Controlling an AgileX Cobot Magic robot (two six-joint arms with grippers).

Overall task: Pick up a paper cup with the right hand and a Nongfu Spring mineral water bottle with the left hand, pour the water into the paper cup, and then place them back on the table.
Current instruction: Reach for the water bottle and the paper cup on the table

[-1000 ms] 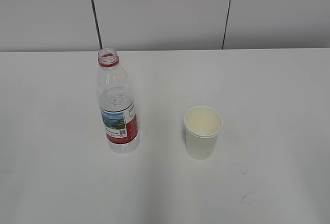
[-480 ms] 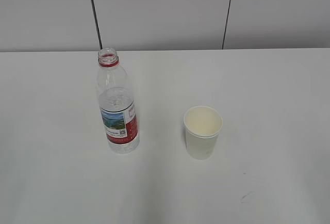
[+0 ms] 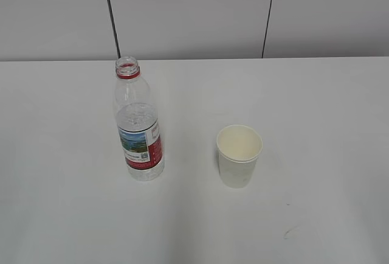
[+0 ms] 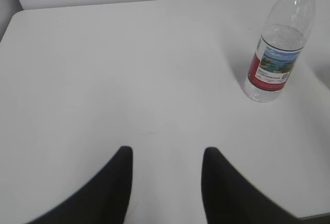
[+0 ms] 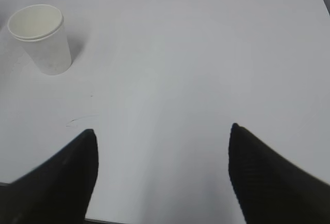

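The Nongfu Spring mineral water bottle [image 3: 138, 130] stands upright and uncapped on the white table [image 3: 316, 106], left of centre, with water [image 3: 137, 118] in it. It also shows at the upper right of the left wrist view [image 4: 278, 43]. The paper cup [image 3: 239, 154] stands upright to its right and looks empty; it shows at the upper left of the right wrist view [image 5: 41, 38]. My left gripper [image 4: 166, 152] is open and empty, well short of the bottle. My right gripper [image 5: 162, 131] is open and empty, well back from the cup. Neither arm shows in the exterior view.
A grey panelled wall [image 3: 194, 14] with dark seams rises behind the table's far edge. A faint dark scuff mark [image 3: 290, 232] lies near the table's front right, also in the right wrist view [image 5: 77, 119]. The table's near edge [image 5: 62, 214] shows at the bottom of the wrist views.
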